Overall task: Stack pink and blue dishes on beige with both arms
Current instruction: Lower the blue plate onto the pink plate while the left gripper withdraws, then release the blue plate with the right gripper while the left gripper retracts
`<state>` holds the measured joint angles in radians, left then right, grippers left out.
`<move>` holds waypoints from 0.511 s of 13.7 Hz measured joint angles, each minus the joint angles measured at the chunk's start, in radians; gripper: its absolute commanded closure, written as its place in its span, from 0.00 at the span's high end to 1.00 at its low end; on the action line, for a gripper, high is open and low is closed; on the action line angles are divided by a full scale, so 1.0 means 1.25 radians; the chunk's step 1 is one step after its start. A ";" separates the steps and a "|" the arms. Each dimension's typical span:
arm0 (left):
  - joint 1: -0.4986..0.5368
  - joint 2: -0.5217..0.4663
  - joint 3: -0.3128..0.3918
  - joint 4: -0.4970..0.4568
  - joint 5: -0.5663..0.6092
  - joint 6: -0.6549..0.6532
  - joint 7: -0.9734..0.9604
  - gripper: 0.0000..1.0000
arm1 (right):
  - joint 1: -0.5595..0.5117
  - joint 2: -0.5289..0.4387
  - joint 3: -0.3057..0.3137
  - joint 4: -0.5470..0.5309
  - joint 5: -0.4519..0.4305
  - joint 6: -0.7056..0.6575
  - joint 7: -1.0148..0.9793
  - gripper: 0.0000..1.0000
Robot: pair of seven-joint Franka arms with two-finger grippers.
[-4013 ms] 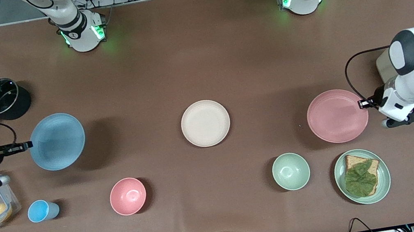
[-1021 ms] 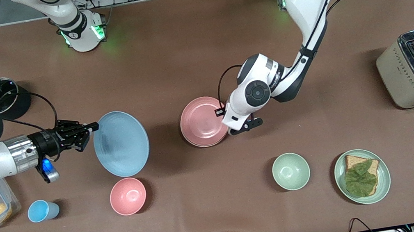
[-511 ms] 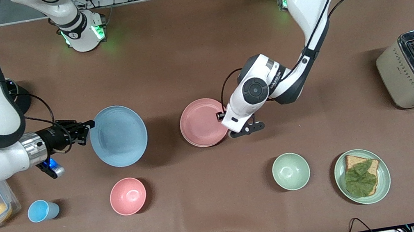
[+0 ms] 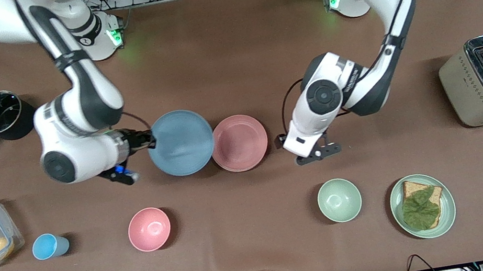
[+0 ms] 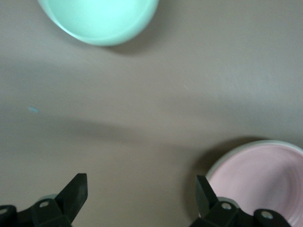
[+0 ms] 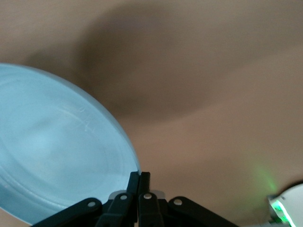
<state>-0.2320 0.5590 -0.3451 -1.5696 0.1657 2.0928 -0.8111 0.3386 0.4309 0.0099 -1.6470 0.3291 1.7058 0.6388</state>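
Right gripper (image 4: 151, 139) pinching rim of light blue matte round plate (image 4: 180, 142) beside pale pink plate (image 4: 239, 142) atop beige, left gripper (image 5: 141, 194) spread empty beside them; next: carry blue over pink, lower, release.

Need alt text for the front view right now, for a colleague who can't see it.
The right pincer holds the blue plate by its rim, beside the pink plate at the table's middle. The left pincer is open, just off the pink plate toward the left arm's end. The beige plate is hidden.
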 measured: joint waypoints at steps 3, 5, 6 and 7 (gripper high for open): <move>0.060 -0.081 0.002 0.002 0.005 -0.032 0.106 1.00 | 0.050 0.000 0.000 -0.005 0.000 0.087 0.059 0.00; 0.102 -0.135 0.003 0.003 0.005 -0.074 0.176 1.00 | 0.098 0.005 0.000 -0.014 0.000 0.136 0.116 0.00; 0.126 -0.160 0.002 0.003 0.005 -0.098 0.208 1.00 | 0.125 0.012 0.000 -0.016 -0.002 0.157 0.133 0.00; 0.147 -0.182 0.002 0.003 0.002 -0.122 0.237 1.00 | 0.147 0.022 0.000 -0.017 -0.004 0.181 0.145 0.00</move>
<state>-0.0483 0.3317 -0.3432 -1.5657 0.1686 1.9404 -0.5149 0.5228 0.4584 0.0098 -1.6682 0.3244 1.9319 0.8196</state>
